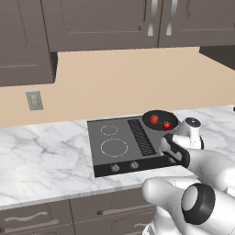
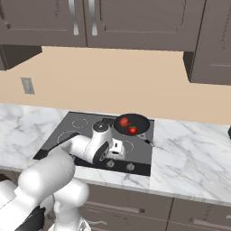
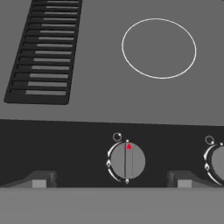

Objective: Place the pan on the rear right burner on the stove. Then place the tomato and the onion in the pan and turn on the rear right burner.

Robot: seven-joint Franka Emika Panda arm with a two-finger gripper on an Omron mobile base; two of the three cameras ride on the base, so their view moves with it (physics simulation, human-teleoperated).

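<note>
The black pan (image 1: 158,120) (image 2: 131,124) sits at the rear right of the dark stove (image 1: 98,137) (image 2: 140,151) and covers the rear right burner. Inside it lie the duller red onion (image 1: 154,119) (image 2: 124,122) and the green-topped tomato (image 1: 166,124) (image 2: 132,130). My gripper (image 3: 111,181) (image 2: 118,150) hangs open, pointing down over the stove's front right knob strip. In the hand view a grey knob (image 3: 127,160) with a red mark at its top lies between and just beyond the two fingertips (image 3: 39,180), untouched.
Another knob (image 3: 216,161) sits to the right, and two more (image 1: 115,168) at front left. A small burner ring (image 3: 159,48) and the black vent grille (image 3: 43,52) lie beyond. Marble counter (image 1: 41,156) flanks the stove; upper cabinets (image 1: 101,23) hang above.
</note>
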